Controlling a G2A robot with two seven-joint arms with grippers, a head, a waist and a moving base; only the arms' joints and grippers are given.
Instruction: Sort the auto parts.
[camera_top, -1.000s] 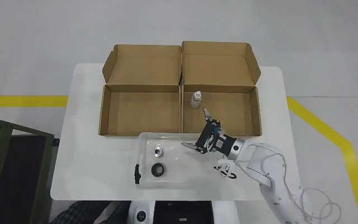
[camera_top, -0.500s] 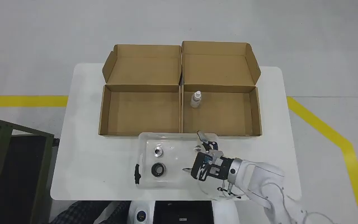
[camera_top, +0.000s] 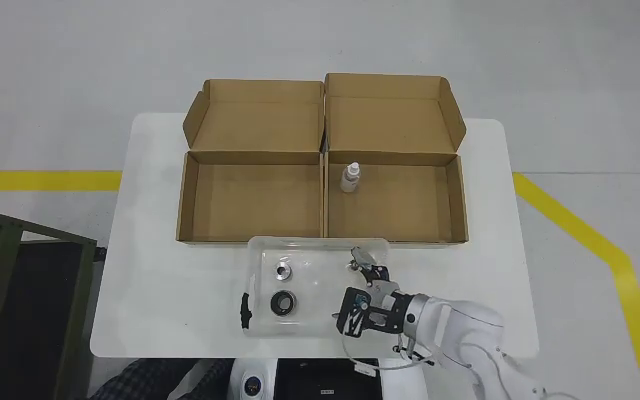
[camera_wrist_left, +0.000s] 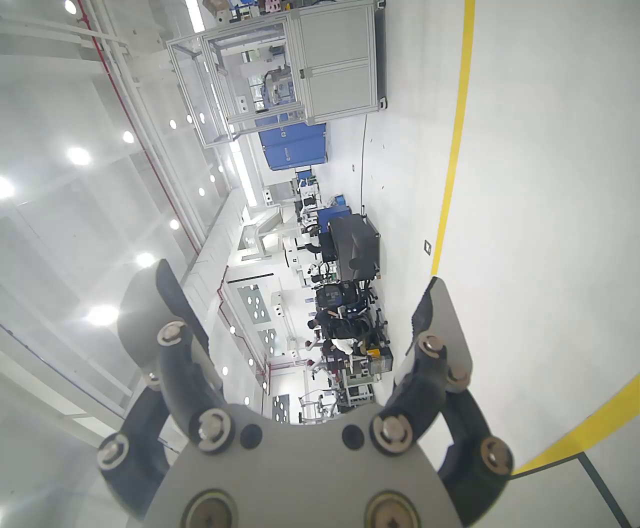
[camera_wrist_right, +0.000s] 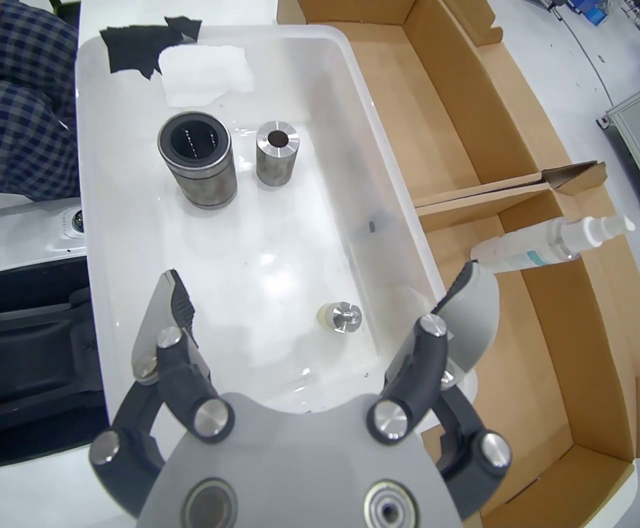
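Hovering over the clear plastic bin (camera_wrist_right: 385, 165), my right gripper (camera_wrist_right: 321, 277) spreads wide above a small silver slotted fitting (camera_wrist_right: 340, 318). A dark ring bearing (camera_wrist_right: 197, 160) and a steel cylinder (camera_wrist_right: 276, 152) stand beyond. My left gripper (camera_wrist_left: 300, 277) gapes too.

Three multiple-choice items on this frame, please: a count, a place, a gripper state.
1. How many metal parts lie in the clear bin? A. one B. three C. five
2. Where is the spray bottle? A. in the clear bin B. in the right cardboard box C. balanced on the bin's rim
3. The right gripper is: A. open and empty B. shut on a metal part C. shut on the spray bottle

1 B: a large cylinder, a smaller cylinder and a small knob.
2 B: it sits within that box's walls.
3 A: its fingers are spread with nothing between them.
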